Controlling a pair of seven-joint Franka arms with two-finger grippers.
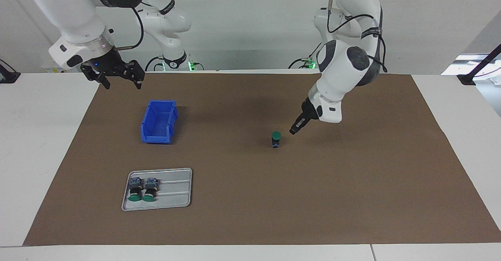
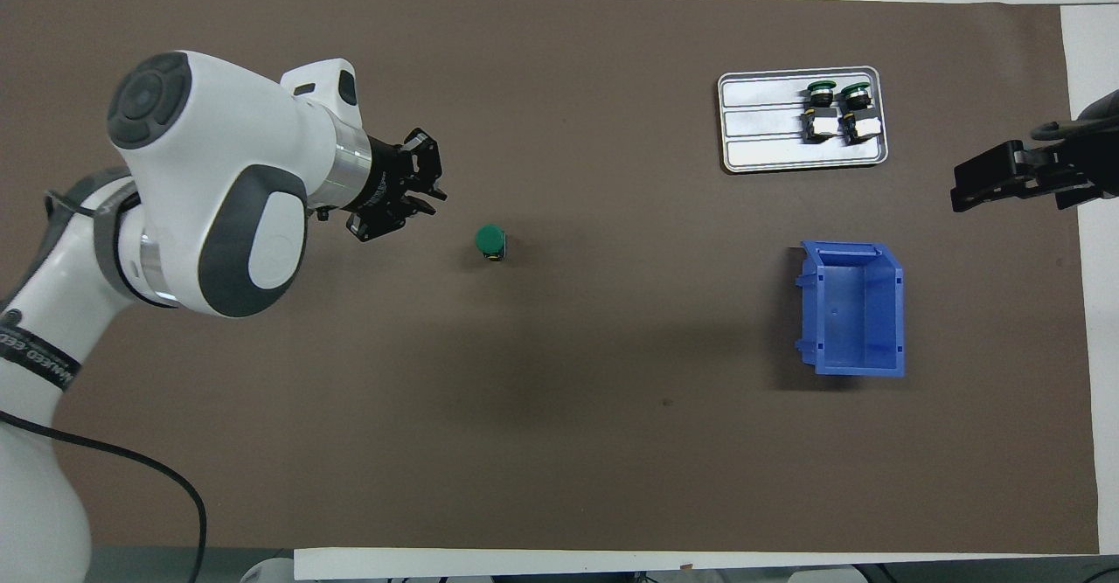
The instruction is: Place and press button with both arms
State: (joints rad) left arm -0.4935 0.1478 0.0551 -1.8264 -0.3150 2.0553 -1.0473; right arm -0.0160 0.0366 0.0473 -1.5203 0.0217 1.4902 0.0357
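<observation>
Button [image 1: 276, 139] [image 2: 490, 240] is standing upright on the brown mat [image 1: 250, 214] [image 2: 559, 443], green cap up, roughly mid-table and somewhat toward the left arm's end. Nothing is touching it.

Writing: black band on the left arm [image 1: 348, 57] [image 2: 175, 216] is carrying white lettering, only partly legible (looks like "...FEED..." in the overhead view). Dark collar on the right arm [image 1: 78, 14] is also showing white letters, too cut off to read.

Left gripper [image 1: 293, 131] [image 2: 426, 201] is hanging well above the mat near the button, apart from it, pointing down at a slant. Fingers are slightly apart and it is holding nothing.

Right gripper [image 1: 119, 81] [image 2: 992, 183] is waiting up in the air over the mat's edge at the right arm's end, fingers spread wide, carrying nothing.

Blue bin [image 1: 158, 122] [image 2: 855, 308] is sitting at the right arm's end of the mat. Metal tray [image 1: 176, 190] [image 2: 761, 120] is lying farther from the robots than the bin, with two more buttons [image 1: 143, 189] [image 2: 837, 111] lying on their sides in it, side by side.
</observation>
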